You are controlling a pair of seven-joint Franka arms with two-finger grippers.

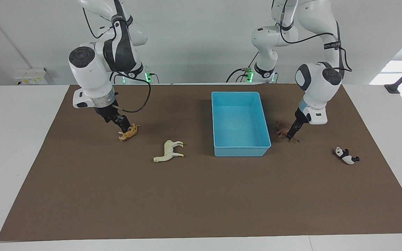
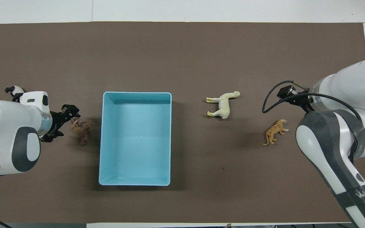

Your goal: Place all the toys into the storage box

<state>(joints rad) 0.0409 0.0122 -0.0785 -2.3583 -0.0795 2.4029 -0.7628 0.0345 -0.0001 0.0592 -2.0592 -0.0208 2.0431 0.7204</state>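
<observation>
Evidently, all four toys were still on the table outside the storage box (image 1: 241, 146) at frame centre: tiger (image 1: 129, 133) at the right gripper (image 1: 122, 129), left of centre; lion (image 1: 283, 131) at the left gripper (image 1: 293, 135), right of centre; horse (image 1: 169, 151) and panda (image 1: 346, 155) lower down. The left gripper's jaws were open; whether the right gripper's were open or closed could not be told. Each figurine was judged light, stiff and smooth, best pinched across the torso, not the thin legs.
</observation>
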